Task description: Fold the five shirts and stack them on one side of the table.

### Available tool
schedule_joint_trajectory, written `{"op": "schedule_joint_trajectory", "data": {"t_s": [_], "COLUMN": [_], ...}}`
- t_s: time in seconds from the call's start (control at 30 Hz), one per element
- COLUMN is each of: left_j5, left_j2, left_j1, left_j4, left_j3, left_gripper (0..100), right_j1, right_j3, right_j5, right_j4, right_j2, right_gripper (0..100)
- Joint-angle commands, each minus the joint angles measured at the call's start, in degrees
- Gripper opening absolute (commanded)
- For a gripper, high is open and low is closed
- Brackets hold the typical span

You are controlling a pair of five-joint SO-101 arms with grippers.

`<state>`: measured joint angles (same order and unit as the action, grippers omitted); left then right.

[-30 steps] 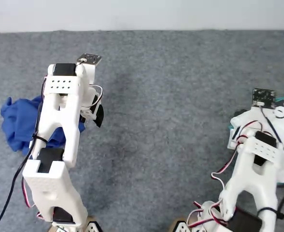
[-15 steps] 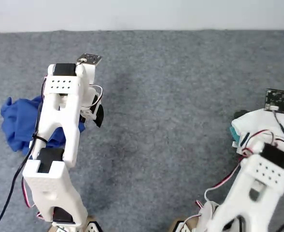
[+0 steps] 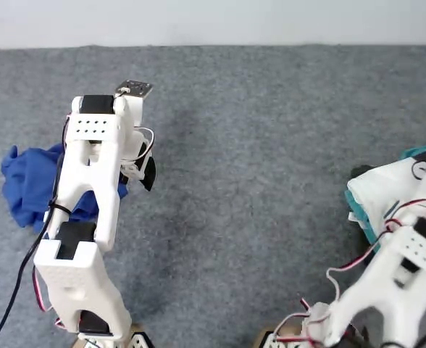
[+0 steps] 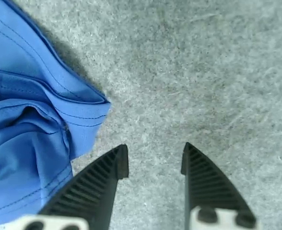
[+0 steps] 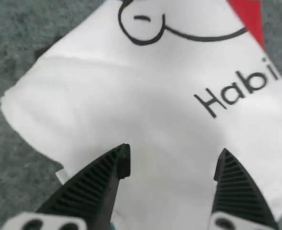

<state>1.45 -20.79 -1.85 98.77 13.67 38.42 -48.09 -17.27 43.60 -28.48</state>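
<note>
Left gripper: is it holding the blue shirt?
No, the left gripper is open over the bare grey mat, with the blue shirt beside it.

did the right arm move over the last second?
Yes. In the high view the right arm has swung toward the picture's right edge, uncovering more of the white shirt on the grey table.
</note>
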Motion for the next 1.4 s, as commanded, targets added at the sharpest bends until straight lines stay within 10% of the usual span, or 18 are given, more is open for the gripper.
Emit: {"op": "schedule_joint_trajectory", "data": {"t_s": [0.0,0.8,1.37], "left_j5": [0.00,0.00,-0.18], "left_j2": [0.70,0.88,-4.66], "left_j1": [0.35,-0.88,-38.15], "left_j4": [-0.35,-0.18,-1.14], "left_j3": [0.22,0.22,20.88], "left_gripper": [19,19,19], "right_j1": [0.75,1.01,0.57], "right_j3": [0.44,8.26,8.26], "right_j5": [-0.53,-0.53,-10.81], "right_j4": [-3.65,16.75,31.43], "right_j2": [4.70,-16.75,-19.56], "right_gripper": [28.8,28.8,28.8]}}
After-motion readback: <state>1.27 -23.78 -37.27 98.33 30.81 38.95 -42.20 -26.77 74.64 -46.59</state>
